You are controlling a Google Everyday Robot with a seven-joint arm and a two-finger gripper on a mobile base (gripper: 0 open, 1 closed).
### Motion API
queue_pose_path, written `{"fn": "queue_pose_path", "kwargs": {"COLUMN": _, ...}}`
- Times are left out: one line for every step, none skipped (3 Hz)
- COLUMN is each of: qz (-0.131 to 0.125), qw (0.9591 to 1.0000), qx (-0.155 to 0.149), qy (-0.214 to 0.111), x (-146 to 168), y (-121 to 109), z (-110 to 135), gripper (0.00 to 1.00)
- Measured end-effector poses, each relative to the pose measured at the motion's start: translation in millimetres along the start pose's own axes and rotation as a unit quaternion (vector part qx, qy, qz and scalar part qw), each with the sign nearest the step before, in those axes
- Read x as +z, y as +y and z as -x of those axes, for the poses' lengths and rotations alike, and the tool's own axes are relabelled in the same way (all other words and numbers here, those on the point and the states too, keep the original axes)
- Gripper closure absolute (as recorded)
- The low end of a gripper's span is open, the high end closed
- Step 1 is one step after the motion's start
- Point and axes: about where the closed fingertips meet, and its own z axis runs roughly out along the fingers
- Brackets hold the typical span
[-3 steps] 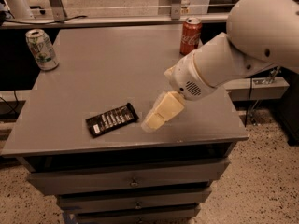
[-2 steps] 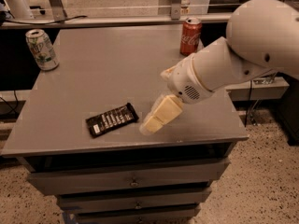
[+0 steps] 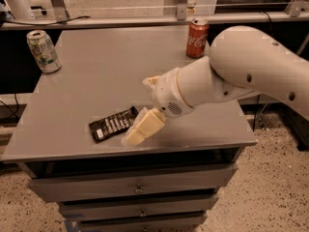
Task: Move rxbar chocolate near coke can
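The rxbar chocolate point(image 3: 113, 124) lies flat in its black wrapper near the front edge of the grey table point(image 3: 96, 76), left of centre. The red coke can point(image 3: 197, 37) stands upright at the table's back right. My gripper point(image 3: 137, 111) hangs low over the bar's right end and is open. One cream finger point(image 3: 143, 128) rests by the bar's right end at the front. The other point(image 3: 151, 81) shows behind it. The bar is not gripped. My white arm reaches in from the right and hides part of the table's right side.
A white and green can point(image 3: 43, 50) stands at the table's back left corner. The table is a cabinet with drawers point(image 3: 137, 187) below its front edge. A rail and metal posts run behind the table. A speckled floor lies around it.
My arm has moved left and a little down, bringing the gripper from beside the bar to over its right end. The bar and both cans have not moved.
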Motion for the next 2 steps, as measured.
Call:
{"fn": "queue_pose_path", "kwargs": {"qz": -0.003, "qw": 0.9998, "qx": -0.001, "qy": -0.017, "x": 18.4, "y": -0.5, "z": 6.8, "gripper": 0.00}}
{"fn": "queue_pose_path", "kwargs": {"qz": -0.013, "qw": 0.9996, "qx": 0.008, "qy": -0.023, "x": 27.7, "y": -6.9, "z": 4.6, "gripper": 0.00}}
